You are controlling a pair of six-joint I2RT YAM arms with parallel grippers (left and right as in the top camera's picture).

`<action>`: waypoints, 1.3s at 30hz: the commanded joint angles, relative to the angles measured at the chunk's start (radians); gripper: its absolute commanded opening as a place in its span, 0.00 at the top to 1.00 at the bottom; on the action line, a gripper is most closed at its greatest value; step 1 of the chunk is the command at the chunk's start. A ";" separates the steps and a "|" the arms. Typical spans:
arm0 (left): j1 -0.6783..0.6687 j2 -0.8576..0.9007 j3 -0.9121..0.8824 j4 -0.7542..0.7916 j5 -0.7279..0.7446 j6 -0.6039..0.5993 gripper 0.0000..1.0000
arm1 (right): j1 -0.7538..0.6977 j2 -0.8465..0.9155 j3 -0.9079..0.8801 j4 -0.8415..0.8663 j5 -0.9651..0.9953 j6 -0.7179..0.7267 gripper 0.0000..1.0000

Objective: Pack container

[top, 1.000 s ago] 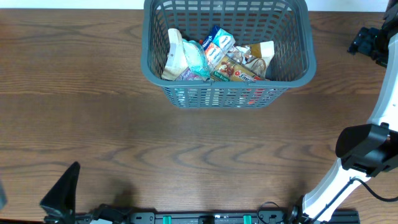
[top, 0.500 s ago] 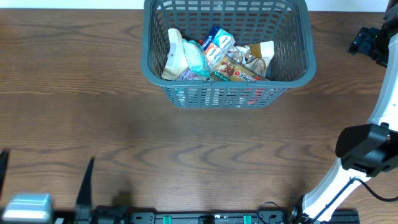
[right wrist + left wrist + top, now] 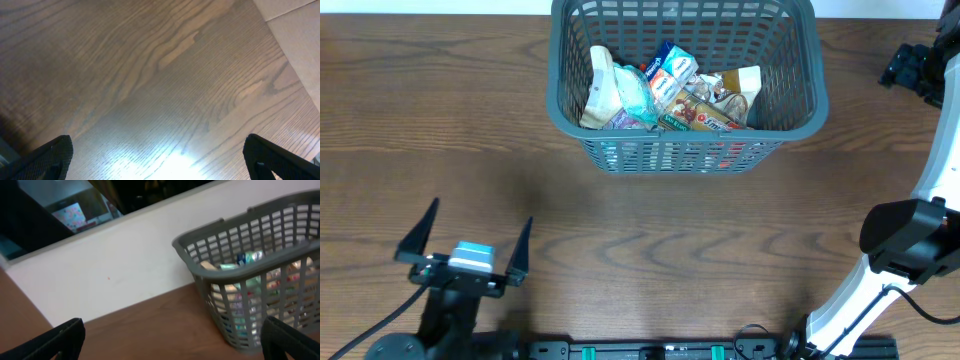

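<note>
The container (image 3: 620,150) is a dark grey lattice basket at the far middle of the table, and several snack packets (image 3: 670,95) lie piled inside it. The left wrist view shows the container (image 3: 200,275) ahead and to the right. My left gripper (image 3: 483,212) is near the front left edge, open and empty, well short of the basket, with its dark fingertips (image 3: 55,340) wide apart over bare wood. Only dark parts of my right gripper (image 3: 912,68) show at the far right edge. In its wrist view the right gripper (image 3: 160,167) is open over bare table.
The brown wooden table (image 3: 650,240) runs between the basket and the front edge. The right arm's white link and black joint (image 3: 905,240) stand at the front right. A white wall (image 3: 115,275) lies behind the table, and pale floor (image 3: 300,30) shows past its right edge.
My left gripper has swung in from the front left corner and now sits open over the table, pointing toward the far side. The right arm and the basket have not moved.
</note>
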 commanded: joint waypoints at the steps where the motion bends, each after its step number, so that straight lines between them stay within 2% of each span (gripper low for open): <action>1: 0.008 -0.057 -0.107 0.051 0.042 0.012 0.01 | -0.009 0.008 -0.001 0.002 0.011 0.013 0.01; 4: 0.008 -0.108 -0.230 0.113 0.041 -0.031 0.01 | -0.009 0.008 -0.001 0.002 0.011 0.013 0.01; 10: 0.011 -0.142 -0.395 0.217 0.042 -0.192 0.01 | -0.009 0.008 -0.001 0.002 0.011 0.013 0.01; 16: 0.035 -0.142 -0.446 0.229 0.029 -0.200 0.01 | -0.009 0.008 -0.001 0.002 0.011 0.013 0.01; 24: 0.043 -0.142 -0.536 0.233 -0.039 -0.354 0.01 | -0.009 0.008 -0.001 0.002 0.010 0.013 0.01; 31: 0.043 -0.142 -0.602 0.235 -0.065 -0.438 0.01 | -0.009 0.008 -0.001 0.002 0.011 0.013 0.01; 39: 0.043 -0.142 -0.606 0.238 -0.088 -0.443 0.01 | -0.009 0.008 -0.001 0.002 0.010 0.013 0.01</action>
